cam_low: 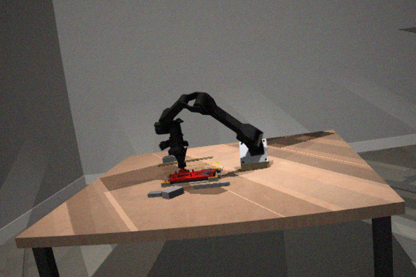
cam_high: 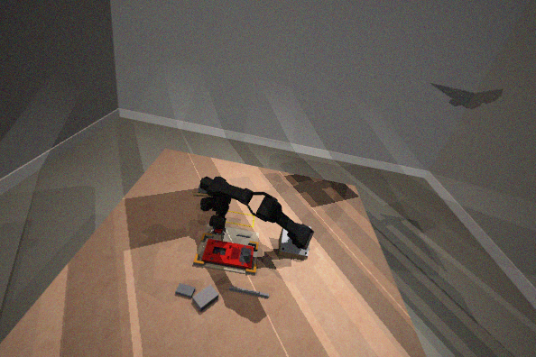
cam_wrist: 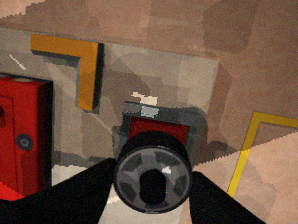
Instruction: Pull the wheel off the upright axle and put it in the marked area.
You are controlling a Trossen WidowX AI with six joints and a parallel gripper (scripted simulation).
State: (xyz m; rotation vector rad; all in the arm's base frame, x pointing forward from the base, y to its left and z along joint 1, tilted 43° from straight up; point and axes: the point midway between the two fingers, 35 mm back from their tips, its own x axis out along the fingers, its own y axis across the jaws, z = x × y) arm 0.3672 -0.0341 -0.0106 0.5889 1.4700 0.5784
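The wheel [cam_wrist: 131, 176], a dark ring with grey spokes and a black centre, sits between the fingers in the wrist view. My gripper [cam_high: 217, 227] [cam_low: 181, 168] [cam_wrist: 153, 172] points down and is shut on it, one finger against each side. A red block [cam_wrist: 161, 128] shows just behind the wheel, on the pale board. The wheel hides the axle's lower part, so I cannot tell how far up the axle it is. The marked area, a yellow outline [cam_high: 240, 213] [cam_wrist: 242, 155], lies on the table beside the board, right of the wheel in the wrist view.
A red panel [cam_high: 230, 250] [cam_wrist: 37, 120] lies on the pale board [cam_wrist: 200, 75] between orange corner brackets [cam_wrist: 88, 82]. Grey blocks [cam_high: 205, 298] [cam_low: 173, 192] and a thin grey bar [cam_high: 249, 292] [cam_low: 211, 185] lie in front. Another grey block [cam_low: 169, 159] is behind the gripper.
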